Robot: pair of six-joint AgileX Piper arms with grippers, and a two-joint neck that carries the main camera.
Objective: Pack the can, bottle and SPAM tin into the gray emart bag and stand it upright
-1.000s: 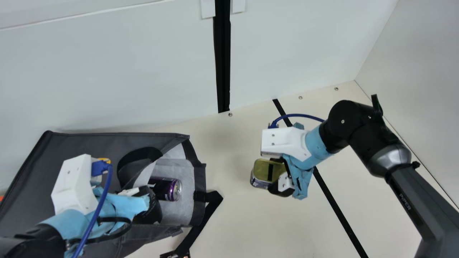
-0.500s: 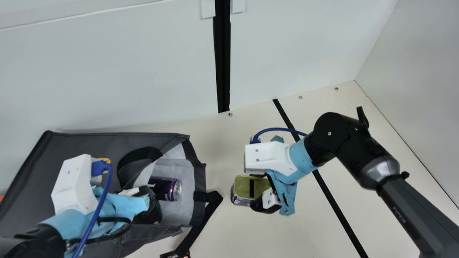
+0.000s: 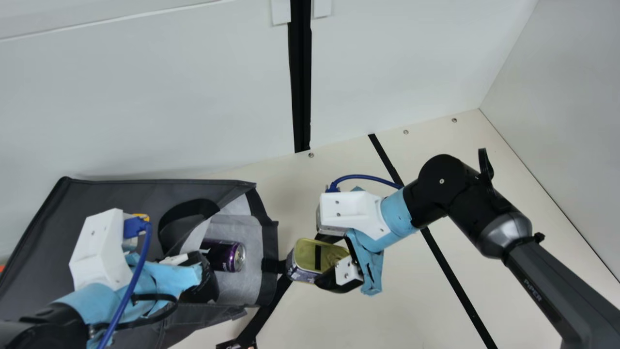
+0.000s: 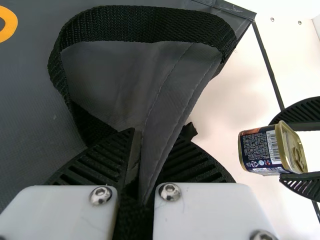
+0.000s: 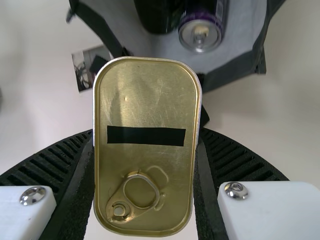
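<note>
A: SPAM tin, where?
B: Clamped in the right tool, just beside the mouth of the bag. Gold lid turned up toward the neck camera.
A: Lid details?
B: Pull ring near one end, dark strip across the middle. Printed side with a barcode in the left wrist view.
A: Grip on it?
B: One ribbed finger on each side, both against the tin. Right wrist view has it square between them.
A: Can?
B: Purple can, inside the gray emart bag. On its side, top toward the mouth.
A: Anything next to it?
B: Dark shape beside it in the right wrist view, cut off at the edge. Can't tell what.
A: Bag itself?
B: Lying on its side on the bench, mouth spread toward the right arm, pale lining showing. Orange mark on the outside.
A: Left tool?
B: At the mouth, near the can. In the left wrist view its fingers pinch a fold of the bag's gray cloth.
A: Straps?
B: One black handle loops over the upper side of the bag. A second strap trails onto the bench, small printed piece by its far end.
A: Rest?
B: Black line running across the bench under the right arm, white wall behind with a black upright strip.
</note>
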